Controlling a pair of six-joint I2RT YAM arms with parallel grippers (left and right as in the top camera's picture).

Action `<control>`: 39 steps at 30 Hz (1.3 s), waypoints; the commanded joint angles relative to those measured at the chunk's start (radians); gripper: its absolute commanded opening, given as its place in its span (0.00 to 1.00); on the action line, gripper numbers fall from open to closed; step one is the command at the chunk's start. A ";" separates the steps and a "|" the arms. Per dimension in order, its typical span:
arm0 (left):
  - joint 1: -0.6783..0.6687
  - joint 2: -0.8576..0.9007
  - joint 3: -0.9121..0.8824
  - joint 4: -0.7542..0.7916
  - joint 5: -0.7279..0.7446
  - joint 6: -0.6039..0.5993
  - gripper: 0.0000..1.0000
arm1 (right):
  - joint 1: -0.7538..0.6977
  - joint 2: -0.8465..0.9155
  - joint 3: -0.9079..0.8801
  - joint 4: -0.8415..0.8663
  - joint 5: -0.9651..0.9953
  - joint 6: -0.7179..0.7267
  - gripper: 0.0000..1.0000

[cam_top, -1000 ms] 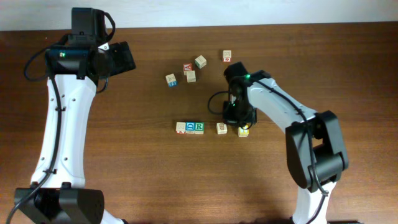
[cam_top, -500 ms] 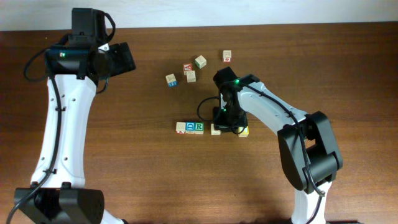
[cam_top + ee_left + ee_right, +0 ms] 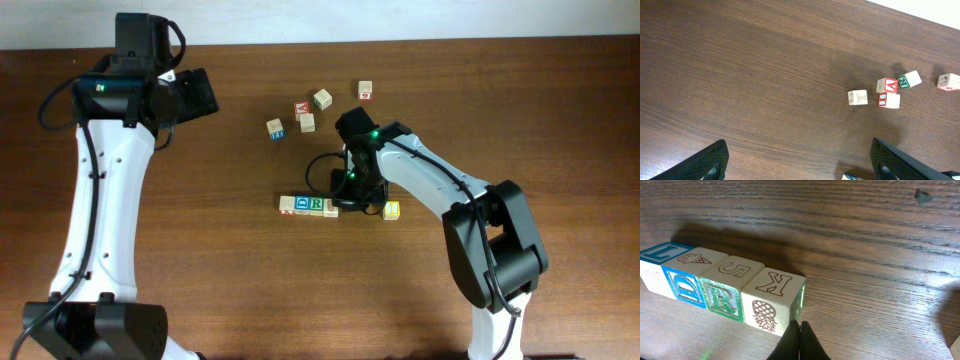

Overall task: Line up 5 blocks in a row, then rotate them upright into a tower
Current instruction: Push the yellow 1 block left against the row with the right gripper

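**Overhead view.** Four task blocks form a row running left to right on the surface point(image 3: 250, 280): left beige block point(image 3: 289, 204), blue-letter block point(image 3: 304, 205), green R block point(image 3: 318, 205), right beige block point(image 3: 331, 208). The yellow-faced block point(image 3: 391, 209) lies apart, to the right of the row. The right end effector point(image 3: 345, 198) sits at the row's right end, between the row and the yellow-faced block. The left end effector point(image 3: 200, 92) hangs far left, well apart, so the right arm is the nearer one.

**Left wrist view.** The jaws stand wide with nothing between them. The loose blocks point(image 3: 858, 97) of the far cluster and, at the bottom edge, part of the row are in view.

**Right wrist view.** The fingers are pressed together and hold nothing. The tips sit at the near right corner of the right beige block, apparently touching it. The row extends left from the tips. The yellow-faced block would probably call for a move to the right.
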 commanded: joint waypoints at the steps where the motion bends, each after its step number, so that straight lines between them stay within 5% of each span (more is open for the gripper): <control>1: 0.004 0.009 -0.004 -0.002 0.003 -0.006 0.89 | 0.005 0.008 -0.007 0.002 -0.012 0.015 0.04; 19: 0.004 0.009 -0.004 -0.002 0.003 -0.006 0.89 | -0.219 -0.090 0.190 -0.375 0.255 -0.027 0.04; 30: 0.004 0.009 -0.004 -0.002 0.003 -0.006 0.89 | -0.218 -0.089 -0.108 -0.169 0.267 -0.031 0.04; 39: 0.004 0.009 -0.004 -0.002 0.003 -0.006 0.89 | -0.155 -0.088 -0.137 -0.006 0.089 -0.053 0.04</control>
